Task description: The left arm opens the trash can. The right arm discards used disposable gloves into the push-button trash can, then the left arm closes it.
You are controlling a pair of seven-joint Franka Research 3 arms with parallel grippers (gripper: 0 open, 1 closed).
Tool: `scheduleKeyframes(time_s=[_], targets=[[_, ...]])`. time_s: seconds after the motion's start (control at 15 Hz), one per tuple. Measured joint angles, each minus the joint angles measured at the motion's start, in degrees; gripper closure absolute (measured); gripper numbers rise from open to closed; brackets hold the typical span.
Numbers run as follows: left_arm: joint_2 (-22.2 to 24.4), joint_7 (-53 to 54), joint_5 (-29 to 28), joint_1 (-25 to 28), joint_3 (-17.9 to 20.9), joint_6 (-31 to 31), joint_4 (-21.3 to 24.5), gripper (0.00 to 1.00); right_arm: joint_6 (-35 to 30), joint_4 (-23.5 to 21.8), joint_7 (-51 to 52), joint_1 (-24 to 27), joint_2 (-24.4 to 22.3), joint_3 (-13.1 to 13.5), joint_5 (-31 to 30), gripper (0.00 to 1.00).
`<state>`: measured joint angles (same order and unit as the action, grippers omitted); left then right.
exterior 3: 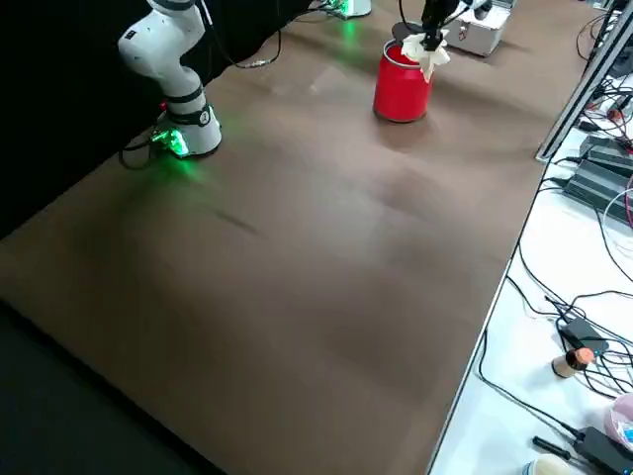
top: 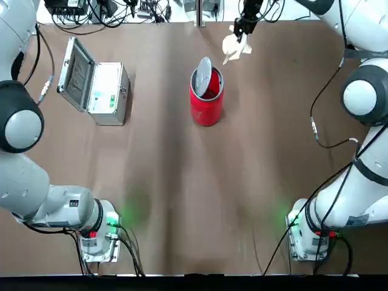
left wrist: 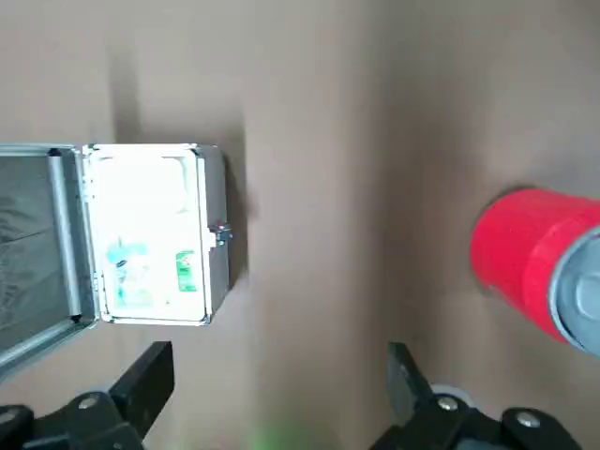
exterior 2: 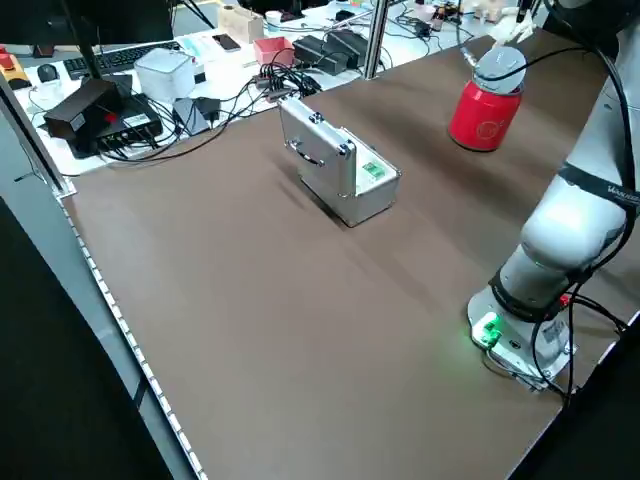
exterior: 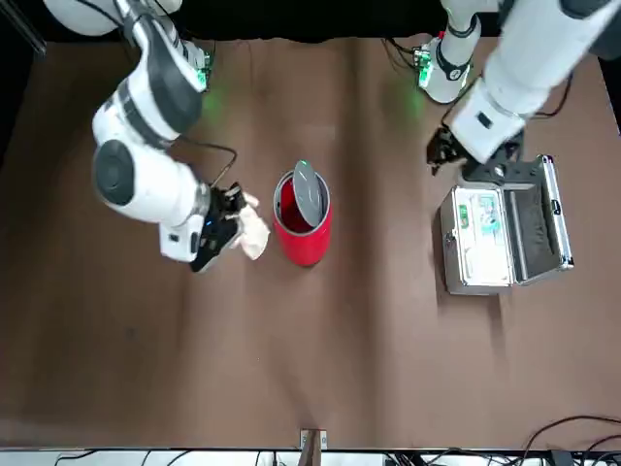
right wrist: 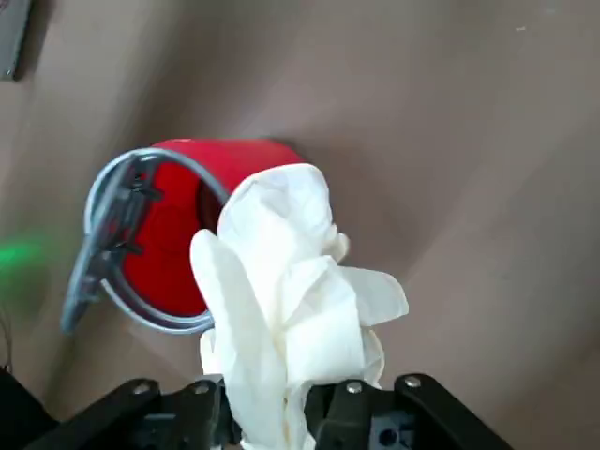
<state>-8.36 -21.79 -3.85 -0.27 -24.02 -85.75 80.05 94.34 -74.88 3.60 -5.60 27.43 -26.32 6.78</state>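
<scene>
The red trash can (top: 206, 103) stands at the far middle of the table, its grey-silver lid (top: 203, 74) tipped up and its red inside showing (right wrist: 164, 239). My right gripper (top: 244, 25) hovers just beyond the can on the right side, shut on a crumpled bunch of white gloves (top: 236, 47). The gloves (right wrist: 291, 291) hang beside the can's rim, outside it. My left gripper (exterior: 441, 150) is raised over the table near the silver box, well away from the can (exterior: 303, 221), and it is open (left wrist: 281, 364) with nothing between its fingers.
A silver rectangular box (top: 100, 88) with its hinged lid standing open sits on the left side of the table. Cables and electronics (exterior 2: 150, 95) lie beyond the table's far edge. Both arm bases (top: 100, 227) stand at the near edge.
</scene>
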Motion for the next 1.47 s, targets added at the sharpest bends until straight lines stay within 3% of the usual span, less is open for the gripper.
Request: scheduleKeyframes(time_s=[0.6, 0.73, 1.13, 1.47], targets=[[0.22, 0.79, -0.08, 4.09, -0.03, -2.45, 0.07, 0.0, -0.34, -1.64, -1.8, -7.39, 0.25, 0.02, 0.08, 0.89], [0.81, 6.09, -0.45, 5.91, -0.06, -2.51, 0.07, 0.0, -0.33, -2.52, -2.46, -8.59, 0.64, 0.01, 0.12, 0.89], [1.34, 9.95, -0.45, 9.13, -0.06, -2.52, 0.07, 0.0, 2.21, -2.98, -4.21, -8.23, 4.31, 1.01, 9.05, 0.89], [1.36, 9.95, -0.46, 9.55, -0.19, -2.51, 0.08, 0.0, 4.54, -2.97, -4.51, -7.62, 5.99, 1.23, 10.99, 0.89]])
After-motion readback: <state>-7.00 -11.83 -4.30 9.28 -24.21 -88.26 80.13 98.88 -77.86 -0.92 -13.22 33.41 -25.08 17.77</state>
